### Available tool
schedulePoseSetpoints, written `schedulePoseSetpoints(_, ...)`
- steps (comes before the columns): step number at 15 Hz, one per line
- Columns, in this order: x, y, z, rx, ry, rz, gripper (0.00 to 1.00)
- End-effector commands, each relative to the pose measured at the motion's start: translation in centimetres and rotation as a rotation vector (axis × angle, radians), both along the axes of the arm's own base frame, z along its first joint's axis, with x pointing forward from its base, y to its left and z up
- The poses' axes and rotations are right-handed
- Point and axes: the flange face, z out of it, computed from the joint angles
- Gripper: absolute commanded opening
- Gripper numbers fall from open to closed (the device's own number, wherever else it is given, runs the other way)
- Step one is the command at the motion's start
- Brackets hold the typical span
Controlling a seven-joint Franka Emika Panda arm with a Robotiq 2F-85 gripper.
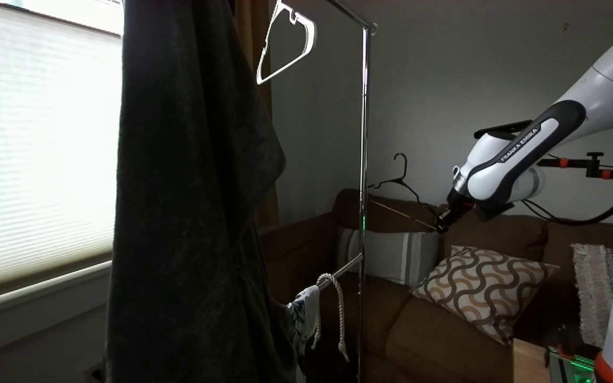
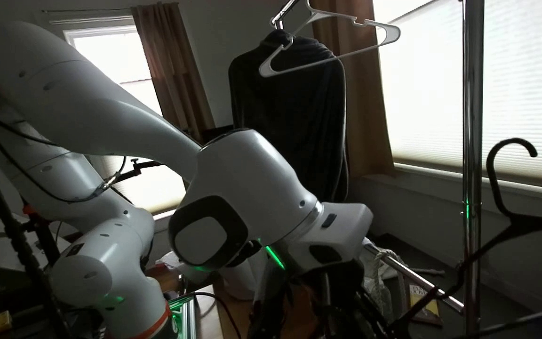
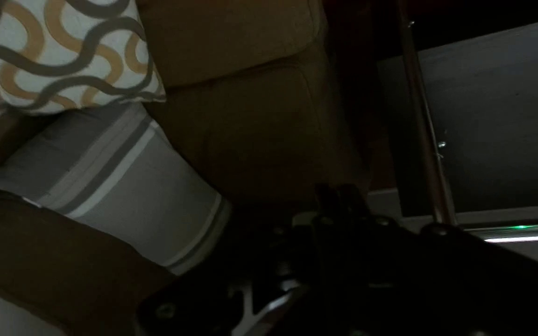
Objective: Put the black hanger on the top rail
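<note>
Currently, the tool (image 1: pixel 441 226) is pinching the black hanger (image 1: pixel 401 181) by one lower corner, and the hanger is hanging in the air with its hook uppermost and its frame dipping toward the gripped corner. In an exterior view it is hovering well below the top rail (image 1: pixel 349 13), on the far side of the slim vertical pole (image 1: pixel 364 143). Its free end is lining up with the pole there; whether the two are touching, I cannot tell. The arm (image 1: pixel 599 101) is sloping down from the right. Far behind, a brown sofa (image 1: pixel 445 330) is holding a striped pillow (image 1: pixel 386 252) and, to the right, a patterned pillow (image 1: pixel 487 287). Near on the left, a dark cloth (image 1: pixel 189 186) is hanging in long folds beside a bright window (image 1: pixel 40 149), while a white hanger (image 1: pixel 312 38) is dangling high up between the cloth and the pole. Lower down, a pale rope (image 1: pixel 341 319) is looping over a lower bar (image 1: pixel 346 267). In the wrist view the tool is filling the near part as a dark mass, too dim for its details to be showing, with both pillows lying to the left.
</note>
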Motion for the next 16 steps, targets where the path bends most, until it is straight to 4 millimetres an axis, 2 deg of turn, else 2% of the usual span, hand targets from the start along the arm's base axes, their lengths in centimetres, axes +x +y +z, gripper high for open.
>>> schedulePoseSetpoints(1, 1.9, -1.0, 4.1, -0.020, -0.012, 0.203, 0.02)
schedulePoseSetpoints(4, 3.2, -4.2, 9.7, -0.097, -0.028, 0.327, 0.02)
schedulePoseSetpoints(7, 3.9, -8.0, 16.0, -0.099, -0.100, 0.322, 0.02)
schedulePoseSetpoints(8, 4.2, -8.8, 16.9, -0.053, -0.132, 0.279, 0.02)
schedulePoseSetpoints(9, 3.8, -7.3, 15.1, -0.099, -0.098, 0.285, 0.08)
schedulePoseSetpoints(11, 3.8, -8.5, 17.3, -0.079, -0.130, 0.271, 0.08)
schedulePoseSetpoints(12, 3.9, -8.6, 17.5, -0.077, -0.134, 0.269, 0.08)
schedulePoseSetpoints(13, 4.0, -8.5, 17.5, -0.075, -0.133, 0.270, 0.02)
schedulePoseSetpoints(16, 4.6, -9.2, 22.2, -0.076, -0.278, 0.184, 0.02)
